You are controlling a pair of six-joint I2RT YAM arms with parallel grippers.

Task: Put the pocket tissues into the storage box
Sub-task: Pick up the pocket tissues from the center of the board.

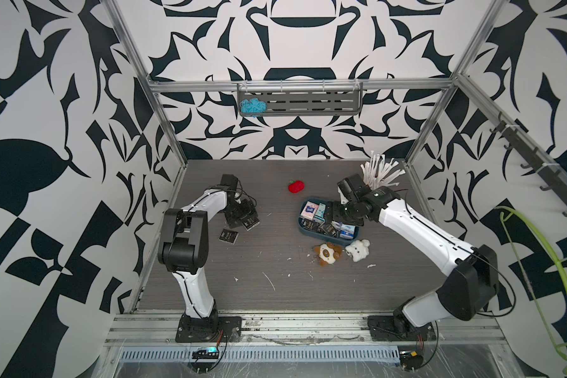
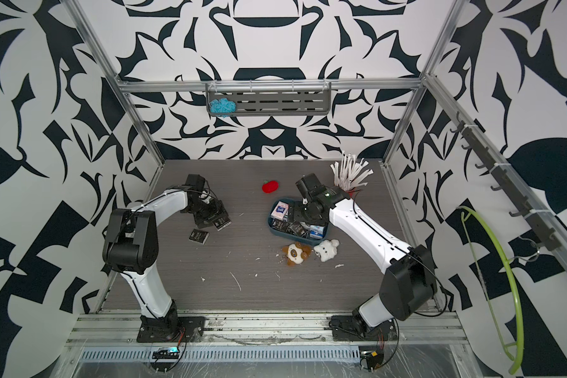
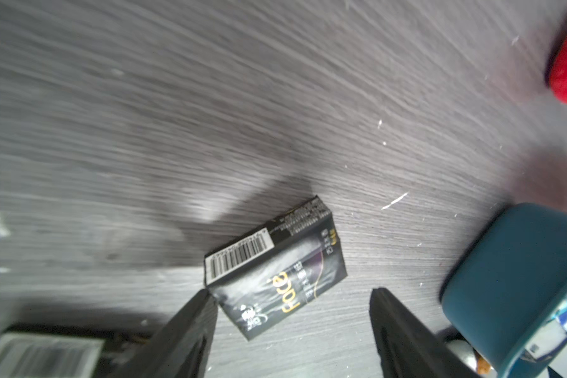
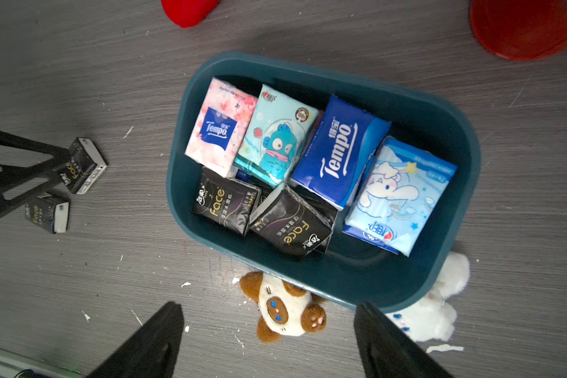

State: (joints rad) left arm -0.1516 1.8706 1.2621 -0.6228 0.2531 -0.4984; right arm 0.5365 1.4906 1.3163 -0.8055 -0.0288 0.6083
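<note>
Left of the storage box, the left gripper is hovering, fingers spread and empty, over a black tissue pack lying askew. A second pack is lying farther from the box. The gripper is probably needing to square up with the pack before closing. Over the box, which is holding many packs, the right gripper is gaping, empty.

Left wrist view: storage box cut off at the frame edge. A second black pack is blurred and cropped at the corner.

Right wrist view: red cup cropped. White plush toy partly hidden behind the box.

Both top views: right arm covers part of the box. Lettering on the pocket tissues too small to read.
</note>
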